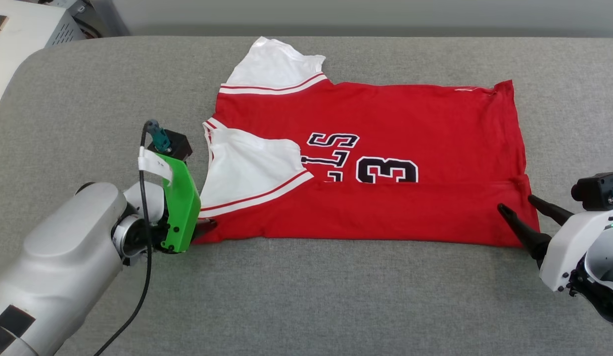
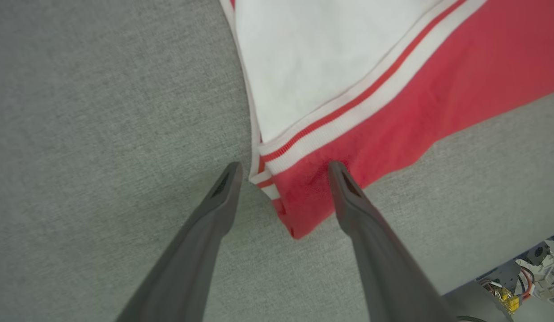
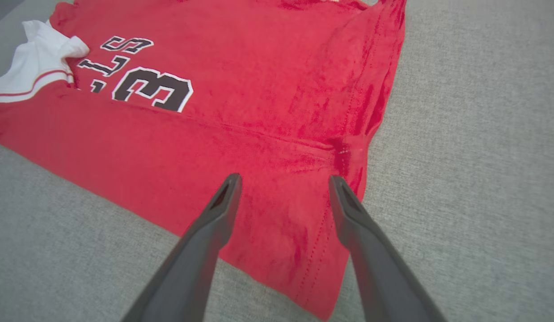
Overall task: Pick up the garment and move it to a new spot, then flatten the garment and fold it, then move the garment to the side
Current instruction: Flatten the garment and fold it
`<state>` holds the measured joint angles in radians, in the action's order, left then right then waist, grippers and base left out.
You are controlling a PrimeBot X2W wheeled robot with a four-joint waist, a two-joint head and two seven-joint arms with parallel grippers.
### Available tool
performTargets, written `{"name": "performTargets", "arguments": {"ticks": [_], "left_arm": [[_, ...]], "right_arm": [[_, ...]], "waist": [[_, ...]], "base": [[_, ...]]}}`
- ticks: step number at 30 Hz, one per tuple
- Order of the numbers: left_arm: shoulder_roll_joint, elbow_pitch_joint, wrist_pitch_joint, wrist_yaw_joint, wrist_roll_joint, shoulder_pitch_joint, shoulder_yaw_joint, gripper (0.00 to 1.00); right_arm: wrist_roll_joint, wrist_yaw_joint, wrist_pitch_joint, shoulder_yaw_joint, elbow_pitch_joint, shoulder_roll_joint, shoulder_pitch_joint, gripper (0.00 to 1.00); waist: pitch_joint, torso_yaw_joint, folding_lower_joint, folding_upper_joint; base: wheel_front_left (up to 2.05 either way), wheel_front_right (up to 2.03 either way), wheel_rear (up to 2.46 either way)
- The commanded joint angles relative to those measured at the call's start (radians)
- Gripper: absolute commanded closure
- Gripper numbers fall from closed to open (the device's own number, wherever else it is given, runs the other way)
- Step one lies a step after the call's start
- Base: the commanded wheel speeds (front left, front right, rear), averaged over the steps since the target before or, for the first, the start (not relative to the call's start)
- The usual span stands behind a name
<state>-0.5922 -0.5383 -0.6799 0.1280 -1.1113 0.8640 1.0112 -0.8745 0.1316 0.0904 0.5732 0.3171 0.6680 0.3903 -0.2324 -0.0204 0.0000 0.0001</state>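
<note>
The soft red jersey shirt [image 1: 385,123], trimmed in red-and-white stripes, lay flat in the middle of the grey fabric-covered surface [image 1: 336,296]. Its near strip was folded up over the lower part of the black, white-outlined chest characters [image 1: 385,170]. One white sleeve [image 1: 247,163] lay across the red body; the other sleeve [image 1: 274,64] pointed toward the far edge. The left hand [image 2: 284,166] was released, its fingers straddling the shirt's near left corner. The right hand [image 1: 516,203] was likewise released, fingers spread at the near right corner.
</note>
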Motion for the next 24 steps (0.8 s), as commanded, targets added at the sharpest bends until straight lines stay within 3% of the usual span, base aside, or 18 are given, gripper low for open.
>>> {"name": "performTargets", "arguments": {"ticks": [1,9,10,11,12,19,24], "left_arm": [[0.002,-0.002,-0.008,0.003,0.0,-0.005,0.015,0.0],[0.023,-0.083,-0.008,0.003,0.017,-0.054,0.073,0.0],[0.027,-0.088,-0.003,0.003,0.016,-0.058,0.075,0.54],[0.031,-0.092,0.006,0.003,0.015,-0.062,0.078,0.89],[0.033,-0.094,0.015,0.003,0.014,-0.064,0.079,1.0],[0.021,-0.062,0.107,0.003,0.01,-0.064,0.084,1.0],[-0.002,-0.014,0.165,0.003,0.008,-0.059,0.08,1.0]], "right_arm": [[0.004,-0.001,0.005,0.001,-0.002,-0.007,0.004,0.0],[0.016,-0.001,0.016,0.01,0.002,-0.025,0.023,0.0],[0.019,-0.001,0.017,0.012,0.003,-0.023,0.025,0.0],[0.026,-0.001,0.019,0.014,0.003,-0.02,0.03,0.0],[0.033,-0.001,0.02,0.016,0.004,-0.017,0.034,0.0],[0.1,-0.001,0.051,0.015,-0.021,0.031,0.091,0.0],[0.093,-0.001,0.236,0.039,-0.049,0.095,0.127,0.0]], "waist": [[-0.013,0.011,0.0,-0.0001],[-0.038,0.031,0.0,-0.0001],[-0.039,0.031,0.0,-0.0001],[-0.038,0.031,0.0,-0.0001],[-0.037,0.031,0.0,-0.0001],[-0.005,0.021,0.0,-0.0001],[0.009,0.012,0.0,-0.0001]], "base": [[0.0,0.0,0.0],[0.0,0.0,0.0],[0.0,0.0,0.0],[0.0,0.0,0.0],[0.0,0.0,0.0],[0.0,0.0,0.0],[0.0,0.0,0.0]]}}
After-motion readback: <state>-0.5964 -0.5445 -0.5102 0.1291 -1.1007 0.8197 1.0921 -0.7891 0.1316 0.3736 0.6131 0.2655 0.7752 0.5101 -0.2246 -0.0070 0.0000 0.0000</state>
